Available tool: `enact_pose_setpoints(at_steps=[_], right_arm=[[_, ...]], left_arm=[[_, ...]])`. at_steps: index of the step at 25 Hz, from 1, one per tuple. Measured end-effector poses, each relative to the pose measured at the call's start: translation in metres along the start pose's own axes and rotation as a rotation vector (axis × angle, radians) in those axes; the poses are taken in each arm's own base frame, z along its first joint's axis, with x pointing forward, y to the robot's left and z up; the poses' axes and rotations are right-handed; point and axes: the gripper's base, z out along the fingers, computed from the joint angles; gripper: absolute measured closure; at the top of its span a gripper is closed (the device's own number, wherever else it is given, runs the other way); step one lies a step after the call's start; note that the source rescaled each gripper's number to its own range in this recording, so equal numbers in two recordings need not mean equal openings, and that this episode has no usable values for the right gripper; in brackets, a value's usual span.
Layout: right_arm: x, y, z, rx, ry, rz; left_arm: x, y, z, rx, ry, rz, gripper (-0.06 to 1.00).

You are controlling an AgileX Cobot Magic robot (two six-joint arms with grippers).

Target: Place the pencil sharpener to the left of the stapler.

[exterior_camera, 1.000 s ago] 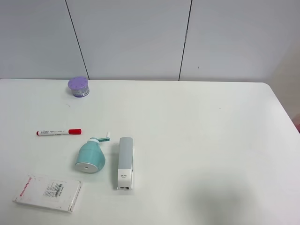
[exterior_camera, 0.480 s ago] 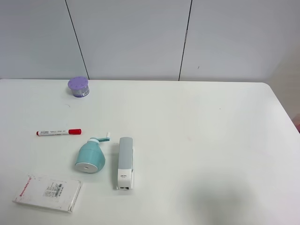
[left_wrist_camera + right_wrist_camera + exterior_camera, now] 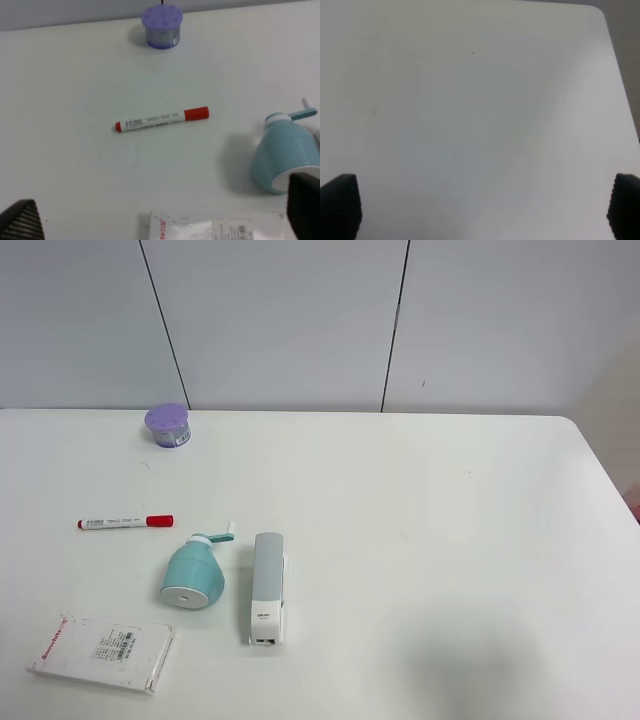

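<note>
The teal pencil sharpener (image 3: 193,574) lies on the white table just left of the grey-and-white stapler (image 3: 267,586), a small gap between them; its crank points toward the back. In the left wrist view the pencil sharpener (image 3: 286,159) shows at one edge, and my left gripper (image 3: 160,220) stands open above the table with nothing between its fingertips (image 3: 22,220). My right gripper (image 3: 480,207) is open too, over bare table, with only its fingertips (image 3: 340,202) showing. Neither arm appears in the exterior high view.
A red-capped marker (image 3: 126,522) lies left of the sharpener. A purple round pot (image 3: 167,425) stands at the back left. A flat white packet with red print (image 3: 101,651) lies near the front left edge. The table's rounded right corner (image 3: 575,425) is near the wall.
</note>
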Motion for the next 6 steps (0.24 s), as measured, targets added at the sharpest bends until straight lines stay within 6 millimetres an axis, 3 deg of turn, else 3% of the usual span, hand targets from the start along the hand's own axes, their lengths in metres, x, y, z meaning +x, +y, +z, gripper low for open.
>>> enact_pose_setpoints(at_steps=[6], right_arm=[[0.0, 0.0, 0.0, 0.0, 0.0, 0.0]], left_arm=[[0.0, 0.0, 0.0, 0.0, 0.0, 0.0, -0.04]])
